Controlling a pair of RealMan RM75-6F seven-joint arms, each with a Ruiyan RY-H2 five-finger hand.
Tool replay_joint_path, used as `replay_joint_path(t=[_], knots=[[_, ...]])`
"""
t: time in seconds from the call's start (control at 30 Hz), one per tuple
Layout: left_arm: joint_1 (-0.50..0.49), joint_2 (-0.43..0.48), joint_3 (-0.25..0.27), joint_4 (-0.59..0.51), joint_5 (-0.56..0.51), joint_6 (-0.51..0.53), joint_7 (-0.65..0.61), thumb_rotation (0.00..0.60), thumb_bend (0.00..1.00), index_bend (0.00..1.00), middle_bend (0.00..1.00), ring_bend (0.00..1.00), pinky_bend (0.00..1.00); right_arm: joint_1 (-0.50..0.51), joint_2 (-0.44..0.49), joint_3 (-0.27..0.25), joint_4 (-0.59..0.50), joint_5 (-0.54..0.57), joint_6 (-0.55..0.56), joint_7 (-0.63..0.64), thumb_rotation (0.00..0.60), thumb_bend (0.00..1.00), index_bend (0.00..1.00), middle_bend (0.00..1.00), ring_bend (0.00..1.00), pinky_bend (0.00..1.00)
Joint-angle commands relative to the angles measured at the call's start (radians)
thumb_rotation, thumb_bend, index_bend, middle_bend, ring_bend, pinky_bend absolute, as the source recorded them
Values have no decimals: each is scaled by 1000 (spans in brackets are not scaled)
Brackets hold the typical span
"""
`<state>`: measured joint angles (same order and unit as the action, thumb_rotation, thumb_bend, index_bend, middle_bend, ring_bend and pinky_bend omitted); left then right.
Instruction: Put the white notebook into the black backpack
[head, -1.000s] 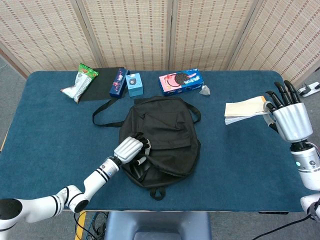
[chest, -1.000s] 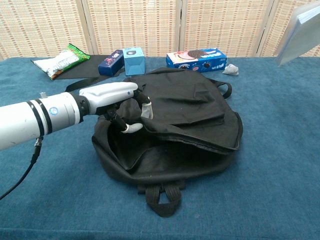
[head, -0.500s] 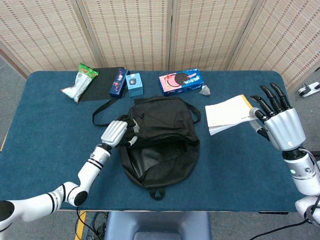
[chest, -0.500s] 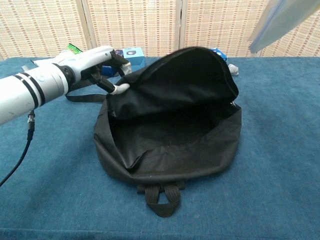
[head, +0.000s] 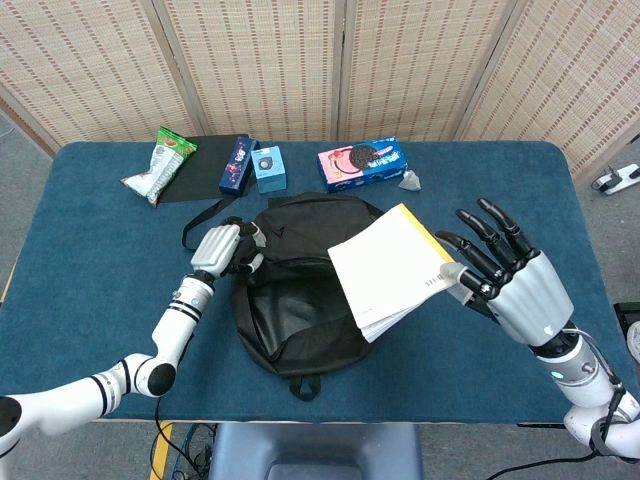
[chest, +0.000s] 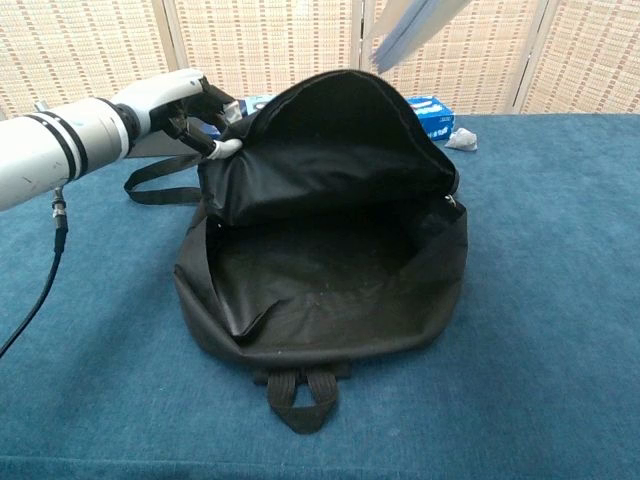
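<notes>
The left hand (head: 219, 250) fingers pinch the black backpack (head: 295, 300) flap, holding it open. The right hand (head: 505, 280) grips the white notebook (head: 395, 270), tilted above the backpack's right side.

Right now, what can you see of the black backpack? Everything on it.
The black backpack looks like soft matte fabric and lies flat on the blue table, main compartment open and dark inside. The left robot hand holds its flap raised at the far left edge. A webbing loop sticks out at the near end; a strap trails to the far left. The white notebook, held by the right robot hand, hangs above the opening.
</notes>
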<state>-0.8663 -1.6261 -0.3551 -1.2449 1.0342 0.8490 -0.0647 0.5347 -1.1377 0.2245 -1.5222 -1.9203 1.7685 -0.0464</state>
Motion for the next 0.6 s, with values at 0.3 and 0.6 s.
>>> replay_joint_path(t=[0.3, 0.6], knots=[[-45, -33, -40, 37, -126, -29, 63, 600, 502, 769, 397, 306, 137, 66, -57, 3, -49, -66, -50, 8, 600, 653, 598, 338, 141, 91], [-56, -29, -62, 39, -208, -39, 87, 600, 502, 765, 397, 307, 139, 98, -90, -32, -69, -83, -137, 9, 600, 653, 598, 344, 146, 91]])
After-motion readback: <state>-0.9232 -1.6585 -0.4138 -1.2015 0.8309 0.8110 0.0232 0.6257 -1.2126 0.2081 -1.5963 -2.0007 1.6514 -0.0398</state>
